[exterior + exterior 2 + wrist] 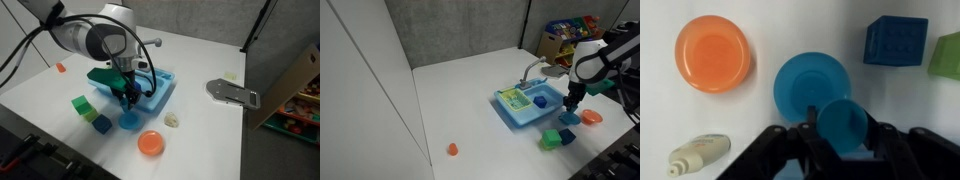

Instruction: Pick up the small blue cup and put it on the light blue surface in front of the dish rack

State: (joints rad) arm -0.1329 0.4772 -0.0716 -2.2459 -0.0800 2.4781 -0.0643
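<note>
The wrist view shows my gripper [844, 128] shut on the small blue cup [845, 120], one finger on each side of it. The cup hangs just above the edge of a flat lighter-blue plate [805, 82] on the white table. In both exterior views the gripper [128, 98] [571, 104] points down beside the toy sink unit. Its light blue surface [520, 116] runs along the unit next to the yellow-green dish rack [514, 98] and the darker basin [540, 101]. In an exterior view the arm hides much of the sink unit [160, 92].
An orange plate [712, 52] [151, 143] lies close to the blue plate. A blue cube [895, 40] and a green cube [948, 52] stand nearby. A small white bottle [695, 155] lies on the table. A grey object [232, 92] sits near the table edge.
</note>
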